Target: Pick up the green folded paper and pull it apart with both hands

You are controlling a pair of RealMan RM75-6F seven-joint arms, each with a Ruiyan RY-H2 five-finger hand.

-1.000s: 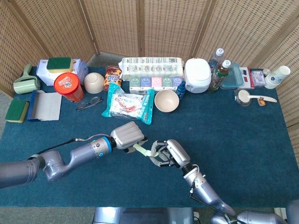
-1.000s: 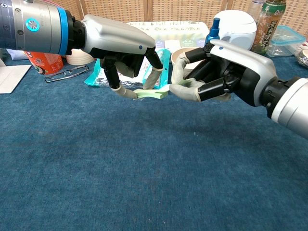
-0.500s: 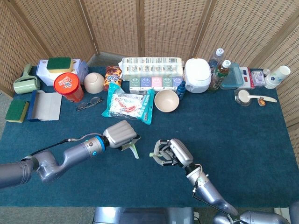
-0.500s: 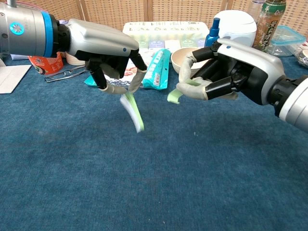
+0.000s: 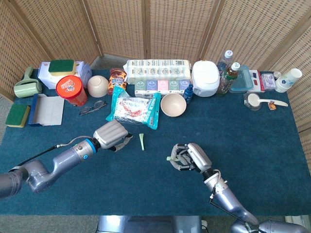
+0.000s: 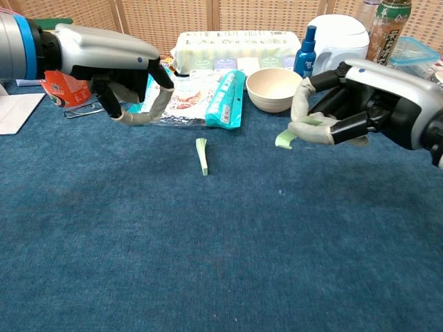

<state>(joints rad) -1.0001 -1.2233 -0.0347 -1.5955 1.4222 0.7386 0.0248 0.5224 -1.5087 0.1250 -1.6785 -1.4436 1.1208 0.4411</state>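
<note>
The green paper is in two pieces. One narrow green strip (image 5: 142,141) (image 6: 201,155) lies on the blue cloth between the hands, touching neither. My right hand (image 5: 190,156) (image 6: 360,104) pinches the other green piece (image 6: 284,139) (image 5: 170,158) at its fingertips, held above the table to the right. My left hand (image 5: 112,136) (image 6: 118,69) hovers left of the fallen strip with its fingers curved downward and nothing in them.
Behind the strip lie a clear snack bag (image 5: 133,108) and a beige bowl (image 5: 173,104). Glasses (image 5: 92,107), a red tub (image 5: 71,90), boxes, bottles and a white cooker (image 5: 205,77) line the back of the table (image 5: 262,141).
The hands moved apart and the paper split. The left hand's piece dropped onto the cloth and that hand drew back to the left; the right hand carried its piece right.
</note>
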